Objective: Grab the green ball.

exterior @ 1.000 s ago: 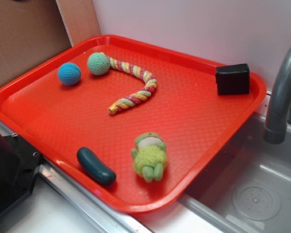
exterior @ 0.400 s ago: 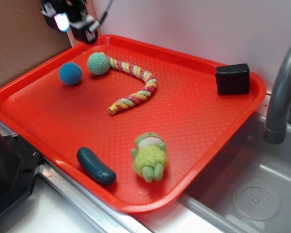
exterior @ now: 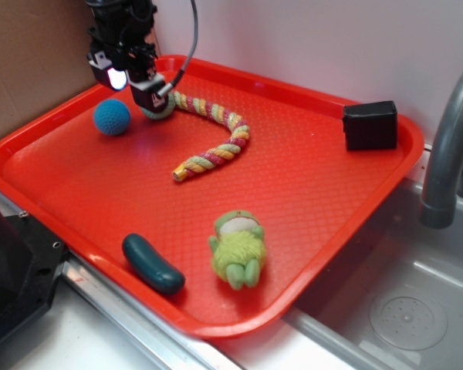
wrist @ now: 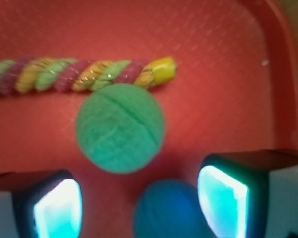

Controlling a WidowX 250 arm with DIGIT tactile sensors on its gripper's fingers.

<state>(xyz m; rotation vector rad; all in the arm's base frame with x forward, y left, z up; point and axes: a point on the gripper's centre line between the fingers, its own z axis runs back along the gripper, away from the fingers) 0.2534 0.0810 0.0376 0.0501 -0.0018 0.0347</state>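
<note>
The green ball (wrist: 120,128), mint crocheted yarn, lies on the red tray (exterior: 309,193) at its far left, touching the end of a striped rope toy (wrist: 79,77). In the exterior view my gripper (exterior: 135,86) hangs over the green ball (exterior: 164,111) and covers most of it. A blue crocheted ball (exterior: 112,117) sits just to its left. Seen from the wrist, my gripper (wrist: 139,206) is open, its lit fingers (wrist: 57,208) spread wide. The blue ball (wrist: 169,210) lies between them, and the green ball sits just beyond the tips.
A black box (exterior: 370,125) stands at the tray's far right corner. A fuzzy lime plush toy (exterior: 238,248) and a dark teal pickle-shaped toy (exterior: 152,264) lie near the front edge. A grey faucet (exterior: 447,154) and sink are to the right, cardboard at the back left.
The gripper came into view at the top left and has dropped down and to the right, now covering most of the green ball. The toys have not moved.
</note>
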